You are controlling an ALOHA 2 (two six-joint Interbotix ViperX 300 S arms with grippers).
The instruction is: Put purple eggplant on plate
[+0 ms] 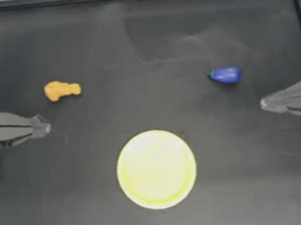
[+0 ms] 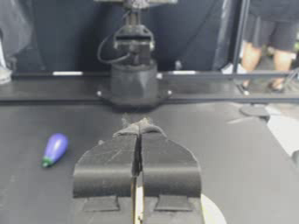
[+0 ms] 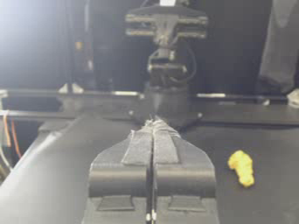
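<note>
A robotics lab: dark framed table [image 1: 74,42] flanked by two mounted arms.

An orange-yellow lumpy piece [image 1: 62,90] lies alone on the dark table [image 1: 88,199], toward its left side.

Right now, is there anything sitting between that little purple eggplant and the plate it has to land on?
Nothing visible. The purple eggplant lies on bare table up and to the right of the plate. The orange lumpy piece is off to the left. The shut right gripper waits nearby, with no obstacle between it and the eggplant.
</note>
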